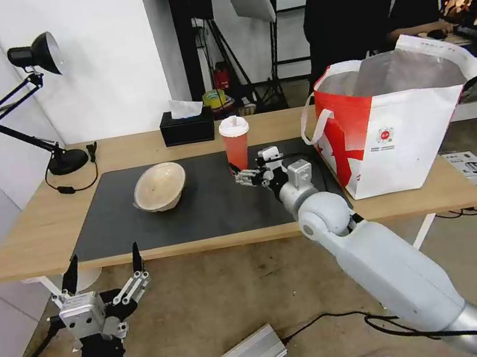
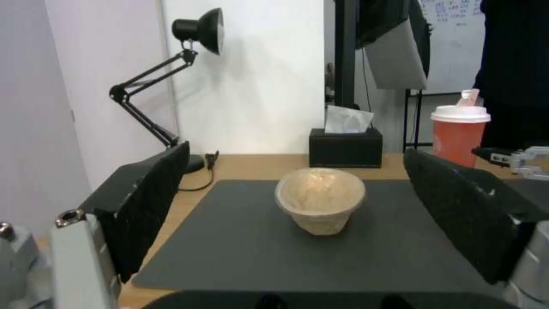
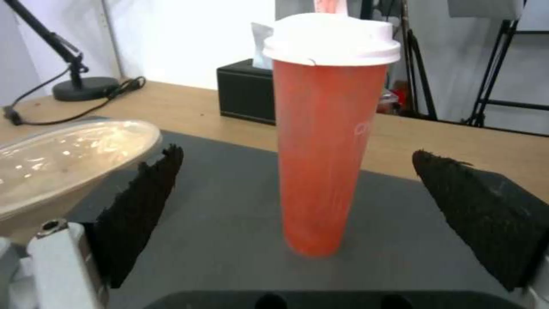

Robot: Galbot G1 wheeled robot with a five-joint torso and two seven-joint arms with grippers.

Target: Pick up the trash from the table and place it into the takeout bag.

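Right claw [image 3: 297, 201] before red cup [image 3: 323, 141]

A black desk lamp [image 1: 34, 103] stands far left; a tissue box [image 1: 187, 126] (black, one tissue up) sits nearby; a silver box [image 1: 254, 355] lies on the floor.
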